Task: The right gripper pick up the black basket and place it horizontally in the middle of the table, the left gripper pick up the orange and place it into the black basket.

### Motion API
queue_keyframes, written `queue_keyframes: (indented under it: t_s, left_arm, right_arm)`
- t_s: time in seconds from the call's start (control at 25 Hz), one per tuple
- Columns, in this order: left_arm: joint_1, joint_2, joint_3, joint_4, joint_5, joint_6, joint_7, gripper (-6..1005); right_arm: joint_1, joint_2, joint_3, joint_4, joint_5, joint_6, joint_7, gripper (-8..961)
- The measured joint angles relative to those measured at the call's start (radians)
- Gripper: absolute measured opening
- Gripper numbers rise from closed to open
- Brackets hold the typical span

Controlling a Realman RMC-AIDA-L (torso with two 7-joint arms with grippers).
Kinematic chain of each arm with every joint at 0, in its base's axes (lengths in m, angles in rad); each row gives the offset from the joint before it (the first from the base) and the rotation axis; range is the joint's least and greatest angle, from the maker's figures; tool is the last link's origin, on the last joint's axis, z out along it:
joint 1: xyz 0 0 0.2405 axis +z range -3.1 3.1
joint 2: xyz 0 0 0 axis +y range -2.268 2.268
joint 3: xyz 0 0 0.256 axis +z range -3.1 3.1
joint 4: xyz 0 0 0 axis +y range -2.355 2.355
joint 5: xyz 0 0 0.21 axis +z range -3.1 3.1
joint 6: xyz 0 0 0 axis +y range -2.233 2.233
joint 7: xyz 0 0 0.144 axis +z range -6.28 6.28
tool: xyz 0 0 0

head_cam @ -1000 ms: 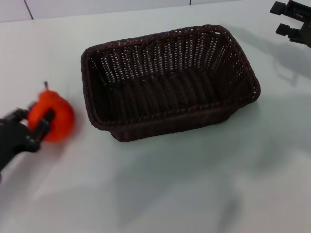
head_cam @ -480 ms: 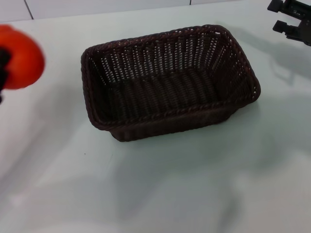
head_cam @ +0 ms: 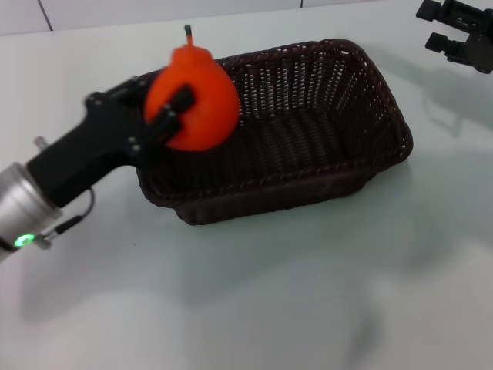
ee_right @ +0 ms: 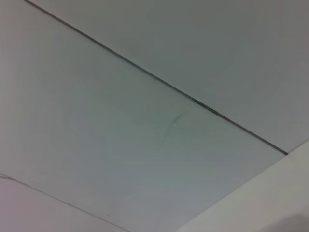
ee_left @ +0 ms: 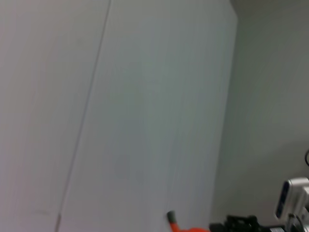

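While the left gripper [head_cam: 171, 116] is holding the orange [head_cam: 192, 104] above the black basket's [head_cam: 323, 146] left rim, it should be travelling right before releasing low. The right gripper [head_cam: 454, 31] is sitting far right, apparently spread and empty.

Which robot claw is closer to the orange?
The left claw: it is holding the orange above the black basket's left end. The right claw is far off, past the basket's right end.

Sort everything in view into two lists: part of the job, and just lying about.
Part of the job:
left gripper, letting go of the orange
black basket
table
right gripper, parked at the far right

Lying about:
nothing visible
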Motion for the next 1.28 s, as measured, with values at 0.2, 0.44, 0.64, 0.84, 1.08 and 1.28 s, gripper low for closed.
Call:
queue_keyframes:
  t_s: [0.2,0.44,0.64,0.84,1.08,1.28]
  left_arm:
    - [-0.018,-0.004,0.039,0.012,-0.009,0.032,-0.005,384]
    - [0.015,-0.001,0.016,0.002,-0.068,0.021,-0.005,638]
    - [0.083,0.0,-0.063,-0.013,-0.152,-0.018,0.002,754]
    - [0.159,0.0,-0.206,-0.006,-0.216,-0.065,-0.004,866]
    - [0.252,-0.004,-0.421,0.094,-0.29,-0.19,0.039,908]
    - [0.306,-0.005,-0.518,0.147,-0.295,-0.245,0.067,907]
  right_arm:
    - [0.002,0.008,0.001,0.0,0.0,-0.005,-0.017,915]
    - [0.007,0.025,0.003,-0.001,0.027,-0.005,-0.037,915]
    - [-0.007,0.061,0.0,-0.007,0.164,0.017,-0.151,915]
    - [-0.031,0.111,0.003,-0.001,0.334,0.006,-0.381,915]
    - [-0.061,0.166,0.005,0.057,0.575,-0.035,-0.766,915]
    - [-0.061,0.166,0.004,0.18,0.765,-0.048,-1.115,915]
